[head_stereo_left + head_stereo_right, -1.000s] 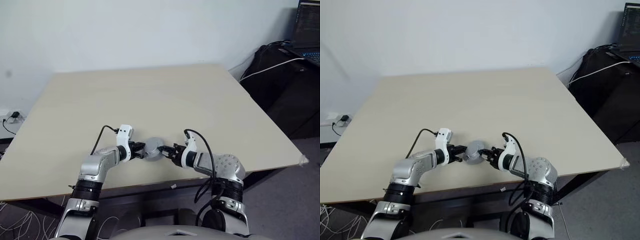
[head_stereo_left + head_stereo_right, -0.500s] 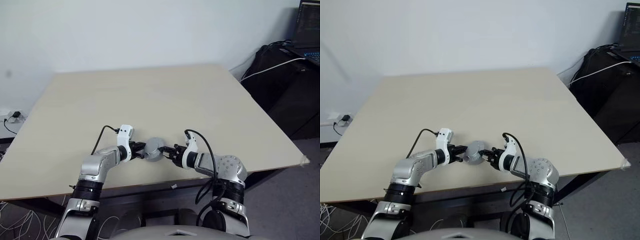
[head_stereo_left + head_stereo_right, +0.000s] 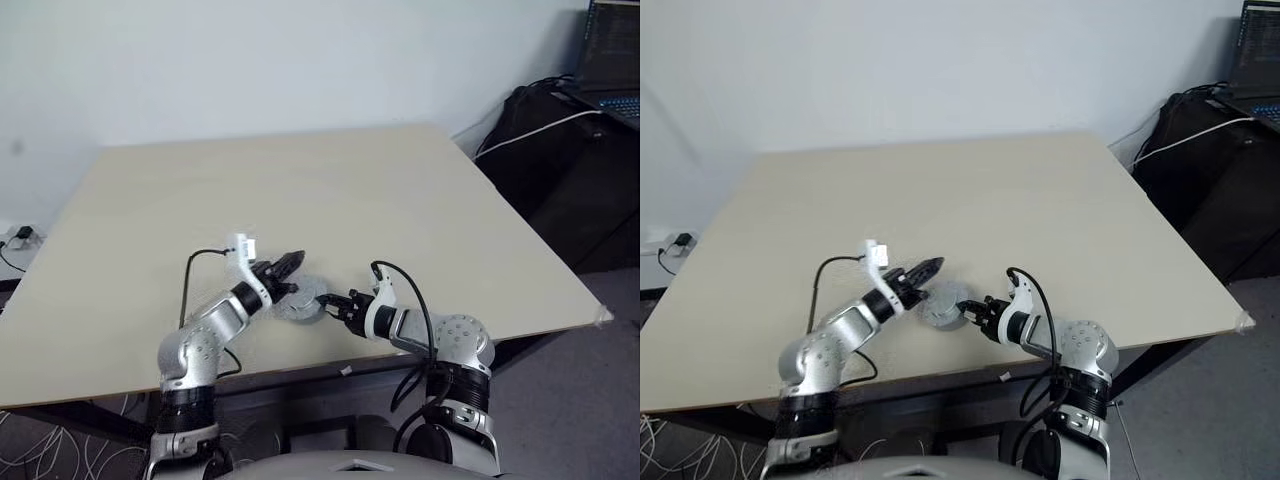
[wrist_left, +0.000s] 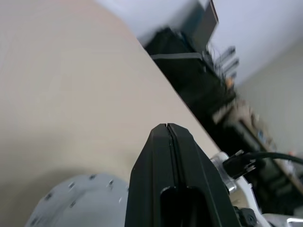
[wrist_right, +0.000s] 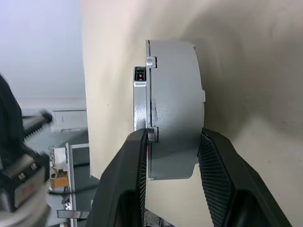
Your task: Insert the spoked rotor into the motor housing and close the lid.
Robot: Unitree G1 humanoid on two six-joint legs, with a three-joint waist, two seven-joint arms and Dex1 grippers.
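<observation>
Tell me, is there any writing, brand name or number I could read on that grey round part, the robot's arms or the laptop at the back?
None can be read.
Laptop screen: lines of text, too small to read.
Motor housing: no lettering visible.

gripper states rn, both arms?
Left gripper: shut, empty, above the motor housing.
Right gripper: shut on the motor housing.

A big pale surface (image 3: 330, 190) stands by a white wall (image 3: 250, 60). A laptop (image 3: 612, 60) sits on a black bag (image 3: 560, 130) beside it.
</observation>
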